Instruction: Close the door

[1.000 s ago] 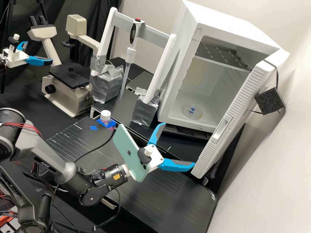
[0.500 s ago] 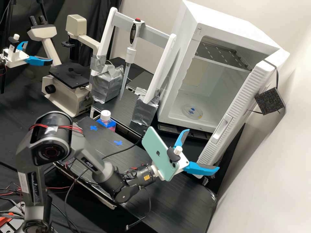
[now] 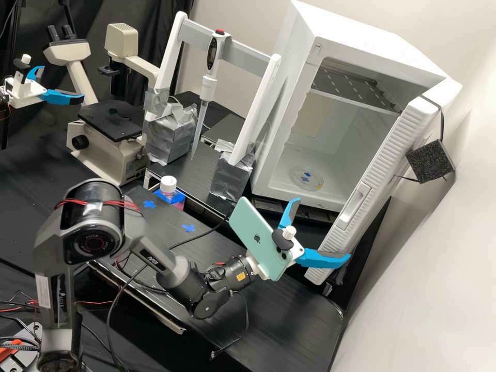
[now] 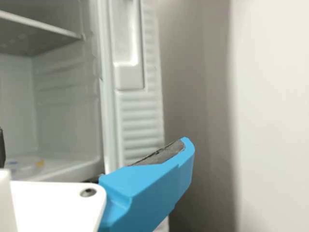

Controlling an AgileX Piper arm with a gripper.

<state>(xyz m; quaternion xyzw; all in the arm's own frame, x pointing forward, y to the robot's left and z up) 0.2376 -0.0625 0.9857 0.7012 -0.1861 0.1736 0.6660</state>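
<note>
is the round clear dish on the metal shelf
No, the round clear dish lies on the floor of the white cabinet, below the metal shelf.

High view, print and signs: small dark logo [image 3: 257, 238] on the back of the mint phone [image 3: 244, 216]. On the grey arm [image 3: 173, 273], pale lettering [image 3: 153, 260] along one link, a yellow label [image 3: 240, 277] near the wrist, a whitish label [image 3: 42, 292] on the upright link [image 3: 56, 333]. Blue crosses [image 3: 149, 204] on the dark platform [image 3: 289, 315]; smaller blue crosses [image 3: 306, 176] at the clear dish [image 3: 316, 182].
</note>
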